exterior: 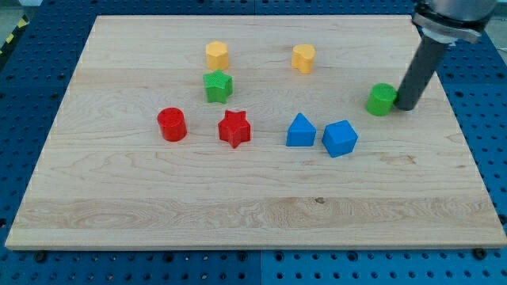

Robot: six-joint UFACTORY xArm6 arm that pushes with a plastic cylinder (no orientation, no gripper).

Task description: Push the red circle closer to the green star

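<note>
- A pale wooden board [238, 214] is being shown lying on a blue perforated table [32, 79]; its bottom edge is running just above the view's bottom, and the broad strip of wood along that edge is carrying no blocks.
- A red cylinder-shaped block, the red circle [171, 124], is being seen left of the board's middle, with bare wood stretching from it to the left edge and towards the view's bottom.
- A red star-shaped block [234, 128] is being seen near the circle, on its right, apart from it.
- A blue triangular block [300, 131] and a blue angular block [340, 138] are being seen just beside each other, right of the red star.
- A green star-shaped block [217, 86] is being seen above and to the right of the red circle, near it but not touching; the gap between them is being left clear.
- A green rounded block [381, 100] is being seen near the right edge, with the dark rod's lower end, my tip [406, 107], resting against or just beside its right side, well apart from the red circle.
- No pincer is being carried by the arm, only the rod, so no open or closed state is being shown.
- Two yellow blocks, one [217, 55] just above the green star and one [303, 58] further right, are being seen nearest the view's top.
</note>
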